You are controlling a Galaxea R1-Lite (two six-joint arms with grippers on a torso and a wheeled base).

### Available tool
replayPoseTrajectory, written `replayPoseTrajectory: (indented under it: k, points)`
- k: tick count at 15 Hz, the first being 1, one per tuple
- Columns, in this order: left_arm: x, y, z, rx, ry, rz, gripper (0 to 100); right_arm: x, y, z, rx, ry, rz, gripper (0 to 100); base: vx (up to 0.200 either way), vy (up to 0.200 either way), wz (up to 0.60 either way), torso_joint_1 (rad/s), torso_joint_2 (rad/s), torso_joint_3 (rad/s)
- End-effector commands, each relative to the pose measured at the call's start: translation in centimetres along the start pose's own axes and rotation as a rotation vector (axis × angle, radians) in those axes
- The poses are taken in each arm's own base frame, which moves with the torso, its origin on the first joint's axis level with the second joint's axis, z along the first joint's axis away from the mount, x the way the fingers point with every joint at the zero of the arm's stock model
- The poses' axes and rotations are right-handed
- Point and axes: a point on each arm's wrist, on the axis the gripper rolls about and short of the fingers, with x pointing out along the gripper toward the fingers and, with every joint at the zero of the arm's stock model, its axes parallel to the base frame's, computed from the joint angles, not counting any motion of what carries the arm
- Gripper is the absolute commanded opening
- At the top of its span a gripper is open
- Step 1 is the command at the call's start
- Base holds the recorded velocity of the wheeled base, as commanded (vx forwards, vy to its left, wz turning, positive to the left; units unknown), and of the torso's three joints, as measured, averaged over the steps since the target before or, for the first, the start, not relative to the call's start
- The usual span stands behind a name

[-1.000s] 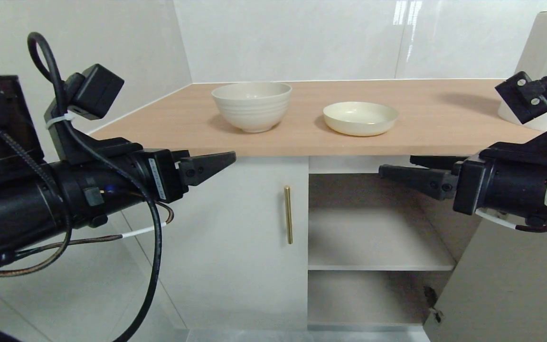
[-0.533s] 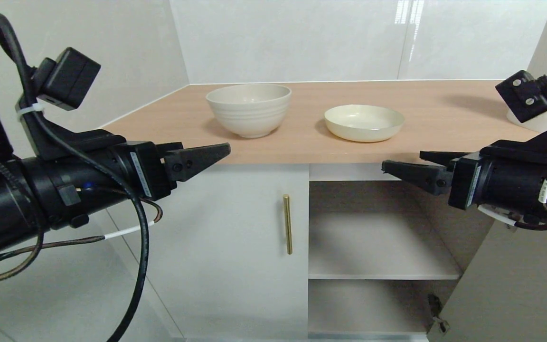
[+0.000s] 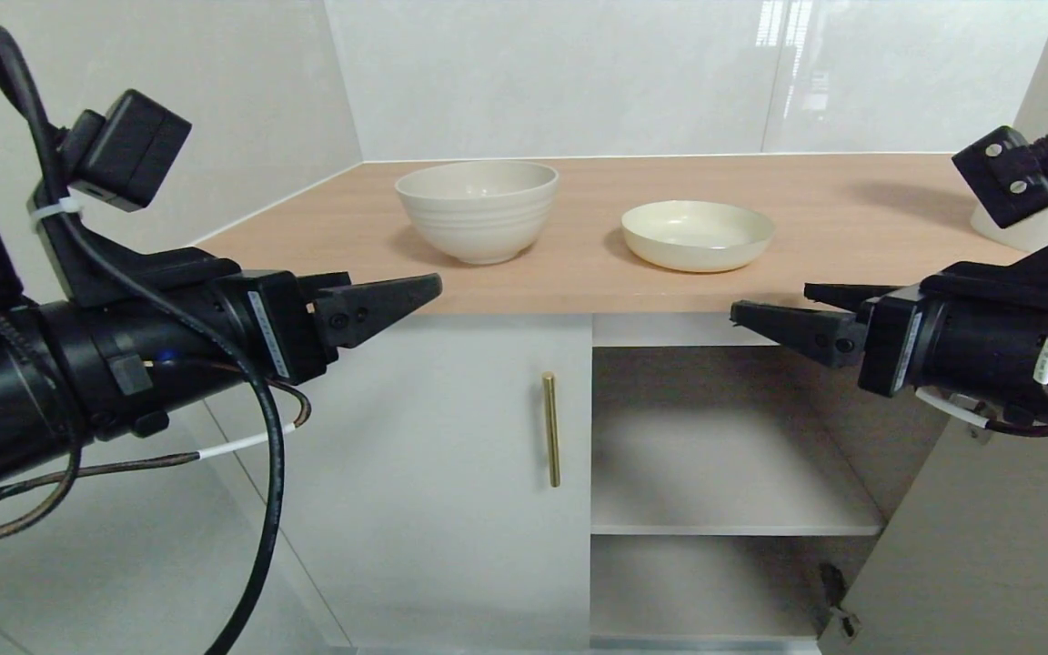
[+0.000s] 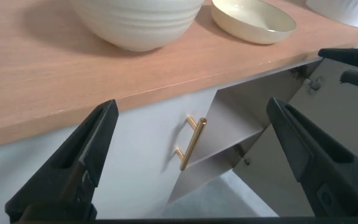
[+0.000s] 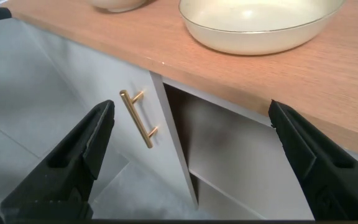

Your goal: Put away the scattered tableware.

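A: Head view first: what is differing from a second ago?

B: The whole picture is sitting shifted, so it is the camera that has moved, not the tableware. Over the last half second the right pincer [image 3: 770, 303] is showing a touch higher against the front edge of the light wooden table [image 3: 851, 227]. The left pincer [image 3: 397, 291] is keeping its place.

A: And the containers?

B: The ribbed cream ceramic bowl [image 3: 477, 211] is standing upright on the table towards the robot's left, its pale inside showing. The shallow cream dish [image 3: 697, 235] is lying to its right, near but apart from it, and is showing only its own glazed bottom. A tall white object [image 3: 1047, 100] is standing at the table's far right.

A: Below the table?

B: The white cabinet's left door, with its brass bar handle [image 3: 552, 429], is sitting closed. The right door [image 3: 988, 546] is hanging open, baring a pale shelf [image 3: 724, 473].

A: How are the pincers standing?

B: Both are gaping wide, as each wrist view is showing. The left one is hanging before the closed door, level with the table edge and below the bowl. The right one is hanging before the open compartment, under the dish. Each is floating in the air, apart from the table and the tableware.
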Motion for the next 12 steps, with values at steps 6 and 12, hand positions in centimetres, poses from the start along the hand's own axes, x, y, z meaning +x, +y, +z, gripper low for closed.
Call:
replayPoseTrajectory:
  k: [6,12]
  points:
    - [0.42,0.12,-0.28,-0.004,0.014,0.003,100,-0.29,0.09,0.12,-0.001,-0.007,0.005,100,0.0,0.0,0.0,0.008,-0.13,-0.173]
    - [0.68,0.19,-0.46,-0.005,0.023,0.005,100,-0.29,0.09,0.12,-0.001,-0.007,0.005,100,0.0,0.0,0.0,0.098,-0.49,-0.342]
